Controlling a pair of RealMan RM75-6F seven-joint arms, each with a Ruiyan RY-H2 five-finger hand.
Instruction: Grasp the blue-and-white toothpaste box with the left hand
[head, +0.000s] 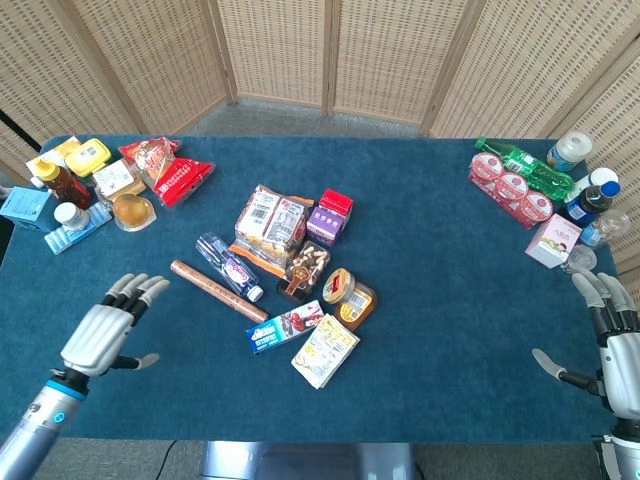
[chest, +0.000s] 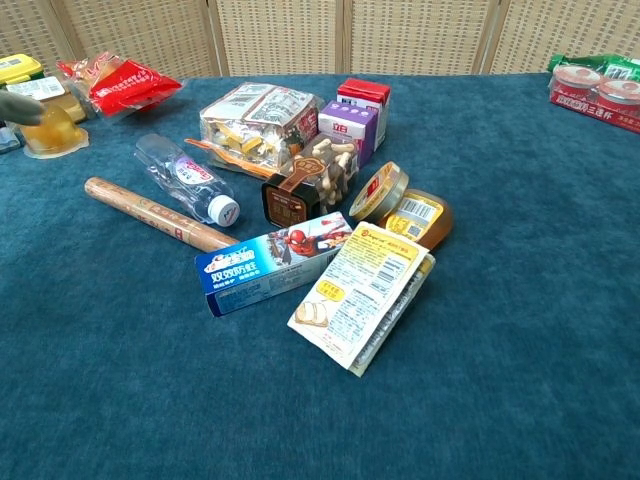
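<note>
The blue-and-white toothpaste box (head: 285, 327) (chest: 271, 263) lies flat near the table's middle, its right end against a yellow-and-white snack packet (head: 325, 350) (chest: 363, 293). My left hand (head: 107, 325) hovers over the carpet well to the left of the box, fingers spread and nothing in it. Only a grey fingertip (chest: 20, 108) of it shows at the chest view's left edge. My right hand (head: 612, 340) stays at the table's right edge, fingers apart and empty.
A brown roll (head: 217, 290) and a small water bottle (head: 229, 266) lie between my left hand and the box. A honey jar (head: 350, 295), chocolate box (head: 305, 270), biscuit pack (head: 272, 222) and purple carton (head: 330, 217) crowd behind it. Groceries fill the back corners.
</note>
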